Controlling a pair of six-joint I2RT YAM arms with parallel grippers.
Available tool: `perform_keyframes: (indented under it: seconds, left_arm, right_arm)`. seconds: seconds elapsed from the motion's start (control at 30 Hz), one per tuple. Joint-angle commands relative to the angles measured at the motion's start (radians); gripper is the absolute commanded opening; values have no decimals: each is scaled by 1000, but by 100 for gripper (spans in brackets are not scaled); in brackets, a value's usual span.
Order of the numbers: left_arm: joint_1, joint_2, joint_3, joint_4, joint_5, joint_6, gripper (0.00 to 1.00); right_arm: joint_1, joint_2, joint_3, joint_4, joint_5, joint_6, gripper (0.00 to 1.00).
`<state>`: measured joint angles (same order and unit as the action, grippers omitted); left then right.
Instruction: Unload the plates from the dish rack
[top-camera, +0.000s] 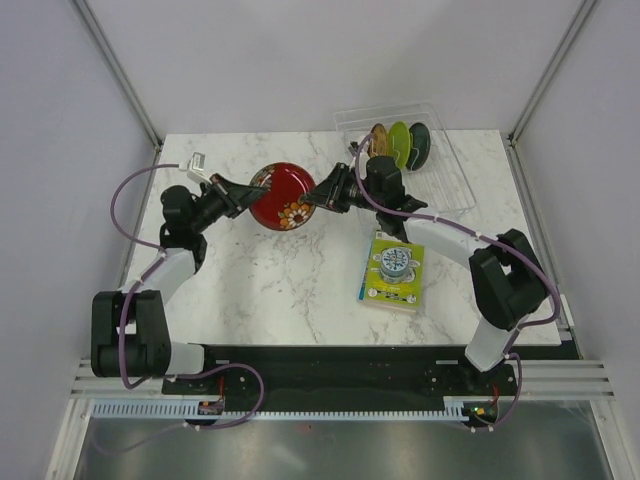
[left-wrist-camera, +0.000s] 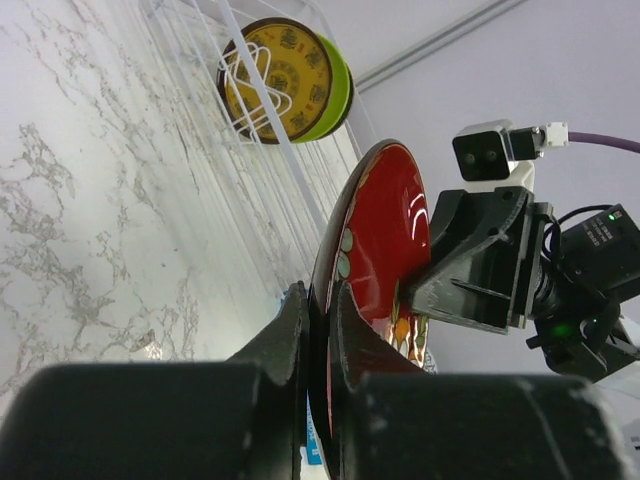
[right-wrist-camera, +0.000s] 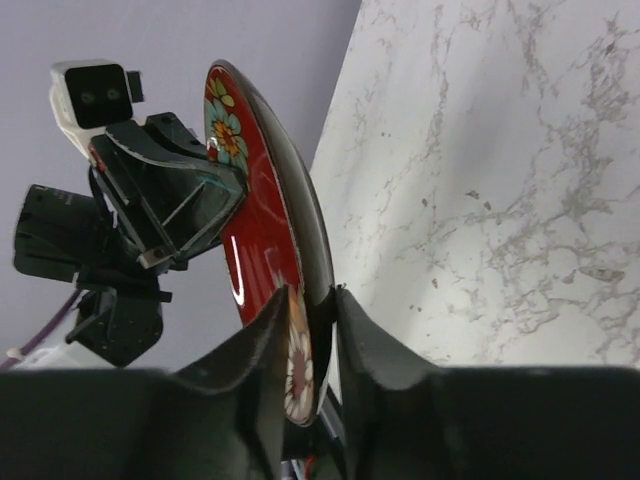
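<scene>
A red patterned plate hangs roughly flat above the middle of the table, between my two grippers. My left gripper is shut on its left rim; in the left wrist view the fingers pinch the red plate tightly. My right gripper straddles the opposite rim, its jaws slightly parted around the red plate. In the clear dish rack at the back right stand the golden-yellow plate, the lime green plate and the dark teal plate.
A flat green-yellow package lies on the marble table right of centre, under the right arm. The rack's thin ribs and the golden-yellow plate show beyond the left gripper. Grey walls close in the table.
</scene>
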<state>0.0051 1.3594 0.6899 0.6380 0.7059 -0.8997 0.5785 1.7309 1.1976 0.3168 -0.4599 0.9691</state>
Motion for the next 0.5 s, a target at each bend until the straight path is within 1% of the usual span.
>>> perform_keyframes:
  seconds: [0.0,0.03,0.07,0.1,0.13,0.17,0.2,0.27,0.37,0.4,0.47]
  left_arm:
    - [64,21,-21,-64,-19,60,2]
    - [81,12,-21,-89,-40,73,2]
    - [113,9,-21,-124,-57,87,2]
    - [130,6,-20,-171,-74,116,2]
    - [145,6,-20,-199,-97,134,2]
    - [173,6,-10,-236,-117,156,2]
    - [182,6,-6,-297,-141,201,2]
    - [203,17,-6,-328,-195,229,2]
    - [205,59,6,-357,-246,248,2]
    - [205,76,14,-368,-262,258,2]
    - [205,101,20,-386,-275,262,2]
  right_arm:
    - [-20,-25,34,195,-116,77,39]
    - [-31,-34,42,147,-102,4,60]
    - [-54,-54,74,19,-54,-39,63]
    - [-68,-65,97,-51,-24,-96,63]
    - [-80,-85,121,-120,10,-195,63]
    - [-106,-93,178,-250,92,-248,65]
    - [-120,-100,206,-298,122,-289,65]
    - [-159,-100,292,-436,209,-390,66]
    - [-201,-76,394,-557,303,-489,66]
    - [-209,-67,416,-579,372,-509,66]
    - [-232,-33,479,-631,423,-543,66]
